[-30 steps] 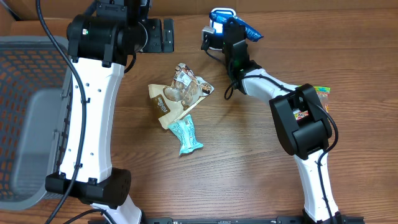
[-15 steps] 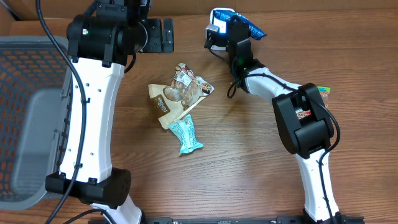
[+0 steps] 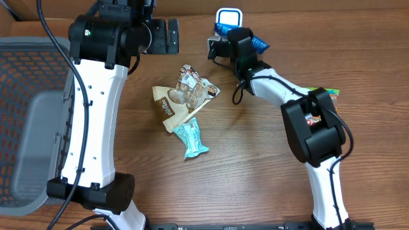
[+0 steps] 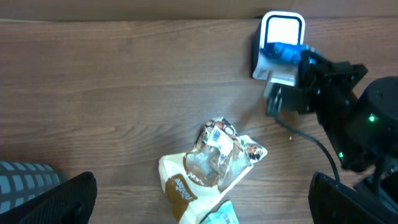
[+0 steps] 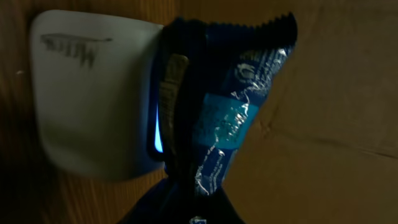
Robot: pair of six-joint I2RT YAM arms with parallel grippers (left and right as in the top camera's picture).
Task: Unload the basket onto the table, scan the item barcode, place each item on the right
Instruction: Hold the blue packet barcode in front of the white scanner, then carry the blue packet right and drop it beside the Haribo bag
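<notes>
Two grippers are in view. The right gripper (image 3: 225,37) is clamped tight on a blue snack packet (image 5: 224,118), gripped by its lower end. The packet stands against the lit window of the white barcode scanner (image 3: 229,16), with its crimped top edge reaching above the scanner body. The scanner sits at the far edge of the wooden table (image 3: 255,172).

The left gripper (image 3: 164,35) has its jaws spread wide and holds nothing. It hovers over the table's far side, left of the scanner.

Mid-table lies a tan and clear cookie bag (image 3: 185,96), with a teal bar (image 3: 192,139) touching its near corner. A grey mesh basket (image 3: 25,96) stands at the left edge.
</notes>
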